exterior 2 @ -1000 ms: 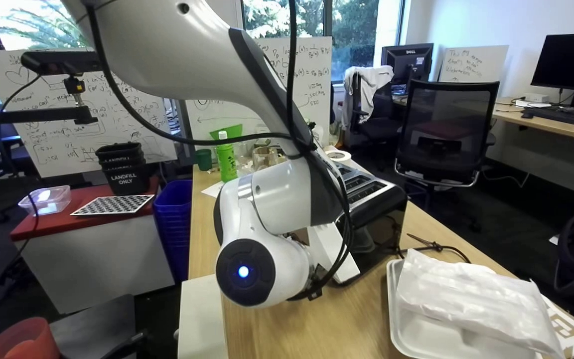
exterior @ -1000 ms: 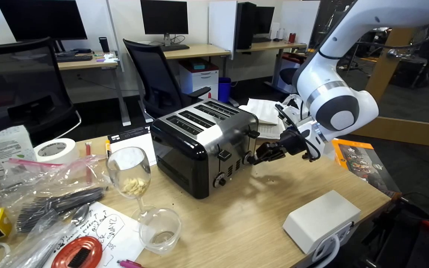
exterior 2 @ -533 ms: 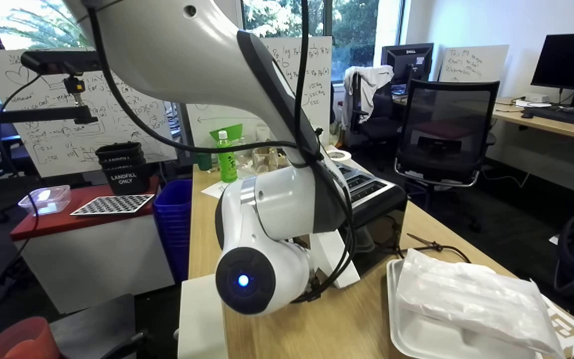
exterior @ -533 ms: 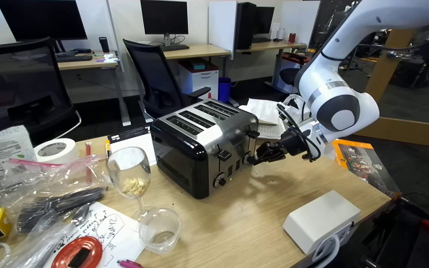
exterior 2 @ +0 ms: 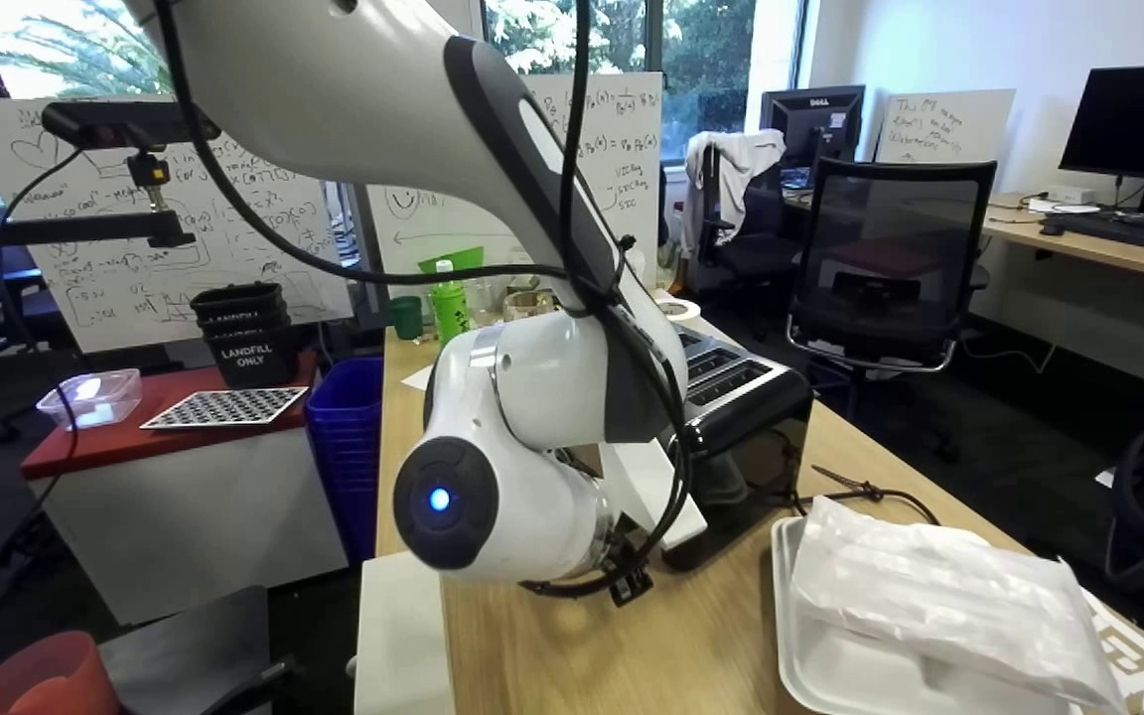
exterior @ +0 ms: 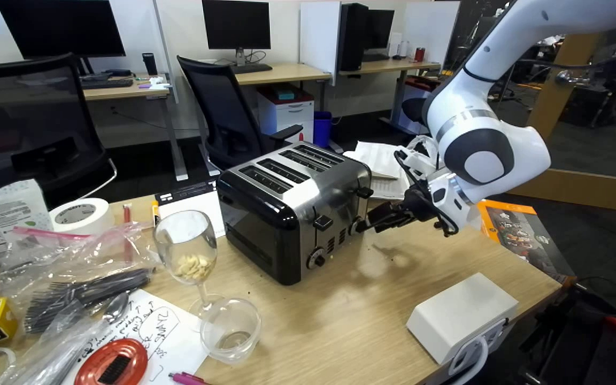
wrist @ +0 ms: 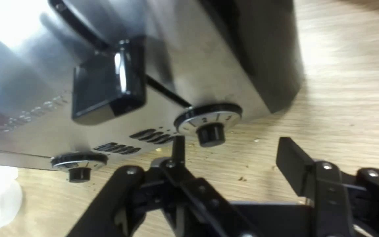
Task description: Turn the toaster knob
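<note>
Fingers apart with nothing clamped, the gripper hovers near the right-hand knob of the toaster (right as one faces its front). The toaster stands on the wooden table. Letting go of the knob appears in hand; next likely calls for backing away.

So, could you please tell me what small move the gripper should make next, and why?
Probably a slight move back from the toaster knob, opening fully, to get the gripper clear: that knob has just been released.
</note>
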